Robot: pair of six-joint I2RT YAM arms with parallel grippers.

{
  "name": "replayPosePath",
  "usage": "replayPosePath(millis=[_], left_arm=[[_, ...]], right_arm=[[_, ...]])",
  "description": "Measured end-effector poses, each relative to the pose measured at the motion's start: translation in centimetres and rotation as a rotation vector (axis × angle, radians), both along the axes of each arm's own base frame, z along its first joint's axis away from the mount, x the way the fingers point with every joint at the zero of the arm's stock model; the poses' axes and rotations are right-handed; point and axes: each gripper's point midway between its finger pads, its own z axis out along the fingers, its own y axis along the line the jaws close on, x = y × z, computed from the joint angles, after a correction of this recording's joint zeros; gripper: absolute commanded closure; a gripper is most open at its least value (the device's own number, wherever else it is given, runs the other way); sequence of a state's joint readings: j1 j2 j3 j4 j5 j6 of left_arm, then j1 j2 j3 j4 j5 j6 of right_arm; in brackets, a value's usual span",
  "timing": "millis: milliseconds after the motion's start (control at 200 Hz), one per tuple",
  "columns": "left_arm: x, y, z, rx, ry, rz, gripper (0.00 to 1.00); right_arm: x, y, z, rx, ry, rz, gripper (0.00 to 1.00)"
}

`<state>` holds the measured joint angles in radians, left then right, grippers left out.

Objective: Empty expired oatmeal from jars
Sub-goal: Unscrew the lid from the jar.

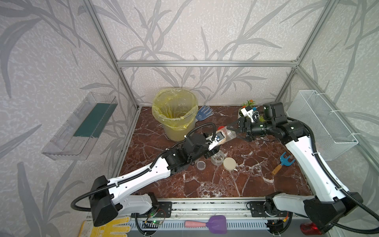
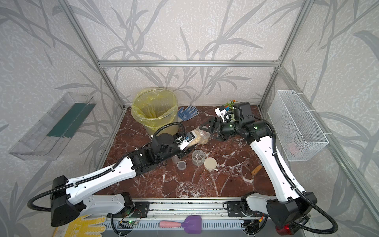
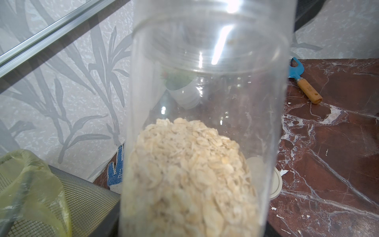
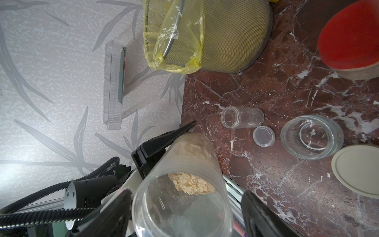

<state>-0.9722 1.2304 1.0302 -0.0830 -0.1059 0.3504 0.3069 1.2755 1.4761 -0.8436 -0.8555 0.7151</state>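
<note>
Right up against my left wrist lens is a clear jar [image 3: 205,92], with oatmeal [image 3: 190,174] heaped in its near half. My left gripper [image 1: 220,140] pinches it, tilted, above the marble table [image 1: 205,184] near the lined bucket [image 1: 155,110]. My right gripper [image 4: 185,207] stands spread around the jar's far end (one finger plainly off the wall).

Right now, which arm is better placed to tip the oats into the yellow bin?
Probably the left: the left gripper holds the jar of oatmeal, near the bin. The right gripper stands open around its far end, gripping nothing.
</note>
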Motion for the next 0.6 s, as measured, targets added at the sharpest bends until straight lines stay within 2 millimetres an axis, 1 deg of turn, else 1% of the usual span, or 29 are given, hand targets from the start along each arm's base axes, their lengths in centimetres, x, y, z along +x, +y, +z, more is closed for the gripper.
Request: replayPosePath(millis=[95,220,295,440,495,560,600], left_arm=[[0.00,-0.11,-0.19,0.007,0.001,-0.003,0.90],[0.00,-0.25,-0.56,0.019,0.004,-0.007,0.90],[0.03,-0.33,-0.56,0.019,0.005,-0.008,0.90],[0.03,-0.38,-0.70,0.027,0.011,-0.009,0.91],[-0.04,-0.42,-0.81,0.029,0.015,-0.013,0.92],[-0.21,-0.56,-0.85,0.026,0.020,-0.023,0.93],[-0.33,-0.70,-0.78,0.018,0.024,-0.032,0.95]], right_arm=[[0.00,0.01,0.01,0.000,-0.003,0.002,0.20],[-0.04,0.02,-0.03,-0.004,-0.010,0.006,0.28],[-0.12,0.03,-0.22,-0.013,-0.014,0.012,0.29],[-0.24,0.01,-0.54,-0.033,-0.029,0.022,0.37],[-0.33,-0.03,-0.62,-0.045,-0.041,0.029,0.43],[-0.57,-0.05,-0.45,-0.062,-0.059,0.047,0.54],[-0.67,-0.03,-0.21,-0.074,-0.085,0.066,0.63]])
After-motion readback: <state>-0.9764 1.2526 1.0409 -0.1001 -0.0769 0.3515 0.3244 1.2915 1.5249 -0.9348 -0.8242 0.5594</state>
